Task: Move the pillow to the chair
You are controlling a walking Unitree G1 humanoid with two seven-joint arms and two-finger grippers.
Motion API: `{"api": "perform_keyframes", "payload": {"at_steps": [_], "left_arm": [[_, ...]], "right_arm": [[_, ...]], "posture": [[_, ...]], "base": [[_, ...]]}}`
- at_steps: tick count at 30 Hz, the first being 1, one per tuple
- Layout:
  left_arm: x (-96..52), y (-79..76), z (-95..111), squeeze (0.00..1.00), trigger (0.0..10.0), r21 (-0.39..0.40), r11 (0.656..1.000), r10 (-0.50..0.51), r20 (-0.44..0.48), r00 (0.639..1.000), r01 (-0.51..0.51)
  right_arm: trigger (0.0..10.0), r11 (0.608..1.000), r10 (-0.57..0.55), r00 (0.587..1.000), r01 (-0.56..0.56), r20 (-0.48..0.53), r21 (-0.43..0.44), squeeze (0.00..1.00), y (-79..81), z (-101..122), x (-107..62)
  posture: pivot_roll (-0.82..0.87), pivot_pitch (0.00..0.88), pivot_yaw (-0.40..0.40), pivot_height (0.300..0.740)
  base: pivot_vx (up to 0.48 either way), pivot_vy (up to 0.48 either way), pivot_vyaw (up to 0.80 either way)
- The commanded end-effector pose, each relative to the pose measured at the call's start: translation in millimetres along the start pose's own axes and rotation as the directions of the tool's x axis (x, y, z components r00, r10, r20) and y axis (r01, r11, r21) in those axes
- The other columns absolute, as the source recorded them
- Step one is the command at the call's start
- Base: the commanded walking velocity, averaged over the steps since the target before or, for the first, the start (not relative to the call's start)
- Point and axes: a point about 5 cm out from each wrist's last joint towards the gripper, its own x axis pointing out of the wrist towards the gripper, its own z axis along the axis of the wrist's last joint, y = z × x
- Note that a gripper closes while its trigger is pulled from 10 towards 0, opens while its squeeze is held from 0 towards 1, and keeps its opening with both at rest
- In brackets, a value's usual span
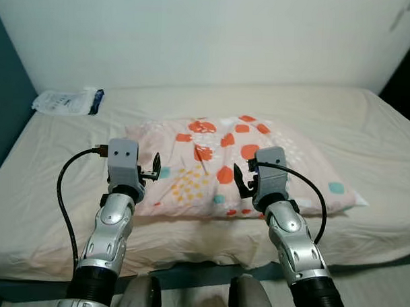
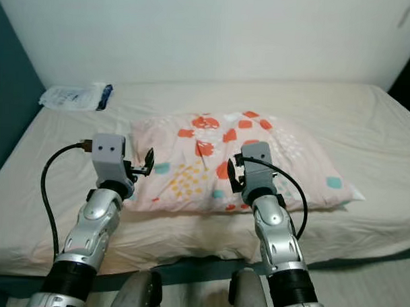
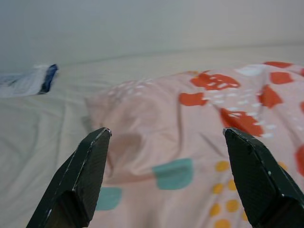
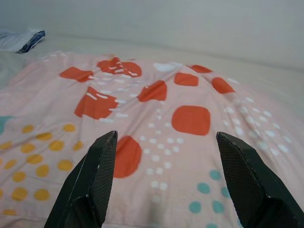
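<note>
Fingers spread on my left gripper (image 1: 152,170) and right gripper (image 1: 243,182), above the pillow (image 1: 239,167) at frame centre on the bed (image 1: 48,195). Thin fabric pinches could slip.

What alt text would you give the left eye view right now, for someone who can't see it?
Both grippers, left and right, hover open over the near edge of a pink patterned pillow lying on a beige bed. A white-and-blue packet sits at the bed's far left corner, against a pale wall.
</note>
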Motion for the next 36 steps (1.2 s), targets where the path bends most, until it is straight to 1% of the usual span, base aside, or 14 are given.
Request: {"api": "perform_keyframes", "payload": {"at_steps": [1, 5, 8, 11, 15, 16, 18, 20, 21, 24, 27, 31, 34, 36], "left_arm": [[3.3, -0.6, 0, 0.00, 10.0, -0.045, 0.999, -0.031, -0.027, 0.999, 0.030], [9.1, -0.5, 3, 0.00, 10.0, -0.088, 0.994, -0.068, -0.040, 0.997, 0.064], [11.8, -0.2, 4, 0.00, 10.0, -0.084, 0.994, -0.079, -0.043, 0.996, 0.075], [17.9, 2.2, 4, 0.00, 10.0, -0.054, 0.997, -0.066, -0.066, 0.996, 0.062], [22.7, 4.7, 4, 0.00, 10.0, -0.056, 0.997, -0.058, -0.078, 0.995, 0.054], [27.5, 6.4, 2, 0.00, 10.0, -0.079, 0.995, -0.071, -0.109, 0.991, 0.062], [30.0, 7.5, 2, 0.00, 10.0, -0.069, 0.995, -0.080, -0.121, 0.990, 0.072], [37.0, 12.2, 1, 0.00, 10.0, -0.126, 0.990, -0.087, -0.171, 0.981, 0.065], [37.0, 12.2, 1, 0.00, 10.0, -0.126, 0.990, -0.087, -0.171, 0.981, 0.065], [47.7, 23.2, 5, 0.00, 10.0, -0.282, 0.959, -0.090, -0.234, 0.968, 0.021], [52.6, 27.5, 9, 0.00, 10.0, -0.354, 0.935, -0.107, -0.237, 0.966, 0.017], [56.7, 30.6, 12, 0.00, 10.0, -0.411, 0.910, -0.162, -0.244, 0.956, 0.049], [58.2, 30.6, 11, 0.00, 10.0, -0.405, 0.909, -0.221, -0.262, 0.939, 0.101], [58.1, 29.5, 9, 0.00, 10.0, -0.422, 0.898, -0.253, -0.272, 0.928, 0.121]], "right_arm": [[10.0, 1.000, -0.015, 1.000, 0.015, -0.010, 0.013, 0.00, -2.8, 0, -1.1], [10.0, 0.999, -0.030, 0.999, 0.030, -0.013, 0.022, 0.00, -5.7, -1, -1.0], [10.0, 0.998, -0.029, 1.000, 0.029, -0.003, 0.052, 0.00, -5.7, 0, -1.4], [10.0, 0.999, -0.028, 1.000, 0.028, -0.003, 0.032, 0.00, -6.5, 0, -1.1], [10.0, 0.999, -0.023, 1.000, 0.024, -0.009, 0.037, 0.00, -6.9, 0, -1.3], [10.0, 0.999, -0.029, 1.000, 0.029, -0.004, 0.041, 0.00, -7.7, 1, -1.5], [10.0, 0.998, -0.034, 0.999, 0.034, 0.002, 0.044, 0.00, -8.4, 2, -1.6], [10.0, 0.998, -0.033, 0.999, 0.034, -0.011, 0.048, 0.00, -9.0, 2, -2.2], [10.0, 0.998, -0.033, 0.999, 0.034, -0.011, 0.048, 0.00, -9.0, 2, -2.2], [10.0, 0.998, -0.026, 1.000, 0.026, -0.003, 0.064, 0.00, -8.5, 2, -5.3], [10.0, 0.997, -0.031, 1.000, 0.031, 0.002, 0.071, 0.00, -9.3, 3, -6.4], [10.0, 0.994, -0.003, 1.000, 0.000, 0.025, 0.108, 0.00, -8.0, 6, -8.5], [10.0, 0.989, 0.010, 0.999, -0.016, 0.043, 0.149, 0.00, -7.7, 9, -10.7], [10.0, 0.989, 0.007, 0.999, -0.012, 0.035, 0.147, 0.00, -8.1, 9, -11.1]], "posture": [[0.00, 0.084, -0.005, 0.602], [0.00, 0.086, -0.002, 0.597], [0.00, 0.087, 0.000, 0.597], [0.00, 0.090, 0.003, 0.592], [0.00, 0.094, 0.006, 0.582], [0.00, 0.100, 0.009, 0.572], [0.00, 0.103, 0.011, 0.572], [0.00, 0.112, 0.015, 0.572], [0.00, 0.112, 0.015, 0.572], [-0.01, 0.124, 0.020, 0.557], [0.00, 0.128, 0.021, 0.552], [0.00, 0.132, 0.019, 0.552], [0.00, 0.134, 0.019, 0.543], [-0.01, 0.138, 0.021, 0.543]], "base": [[0.000, 0.000, 0.00], [0.000, 0.000, 0.00], [0.000, 0.000, 0.00], [0.000, 0.000, 0.00], [0.000, 0.000, 0.00], [0.000, 0.000, 0.00], [0.000, 0.000, 0.00], [0.000, 0.000, 0.00], [0.000, 0.000, 0.00], [0.000, 0.000, 0.00], [0.000, 0.000, 0.00], [0.000, 0.000, 0.00], [0.000, 0.000, 0.00], [0.000, 0.000, 0.00]]}}
